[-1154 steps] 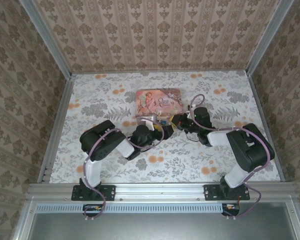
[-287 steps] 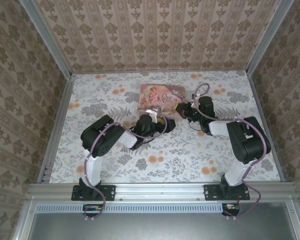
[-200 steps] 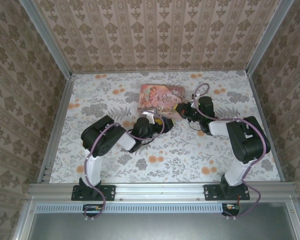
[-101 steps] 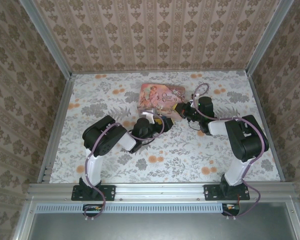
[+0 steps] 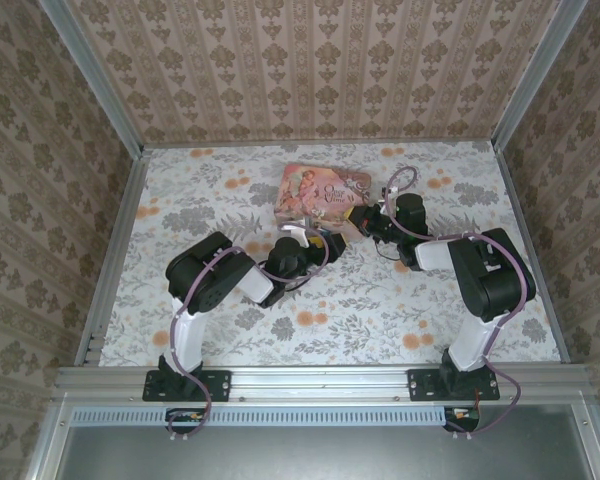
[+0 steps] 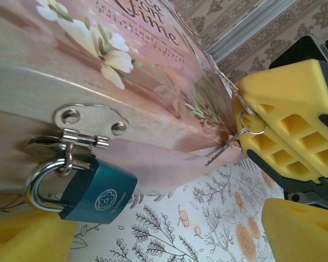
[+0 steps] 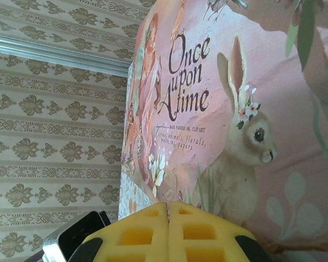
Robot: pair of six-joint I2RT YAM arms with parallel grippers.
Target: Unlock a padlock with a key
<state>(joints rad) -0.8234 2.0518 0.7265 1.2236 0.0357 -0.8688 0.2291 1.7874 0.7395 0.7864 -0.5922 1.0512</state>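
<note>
From above, a pink tin point(image 5: 323, 190) is seen lying on the floral table point(image 5: 195, 190). The left gripper point(image 5: 321, 243) is set at its near edge and the right gripper point(image 5: 363, 218) at its near right corner. The padlock and key are too small to be told apart from there. In the left wrist view the padlock point(image 6: 97, 194) is found hanging by its shackle from the hasp point(image 6: 87, 123) on the tin's front wall. Its blue body is tilted so that its long axis runs roughly across the picture, with its base turned to the right. The key point(image 6: 221, 153) is held well to the right of it, a thin sliver slanted down and leftward, its tip aimed roughly at the lock. Its ring point(image 6: 252, 124) appears to be pinched at the tip of the right gripper, whose yellow fingers are pressed together. The left gripper's own pads point(image 6: 27, 240) are spread wide with nothing between them. The lock hangs just above the left one, so that arm is judged the nearer for steadying it. The keyway itself is hidden. In the right wrist view the closed fingers point(image 7: 136, 234) are seen meeting in front of the tin's rabbit-painted lid point(image 7: 235, 109).
</note>
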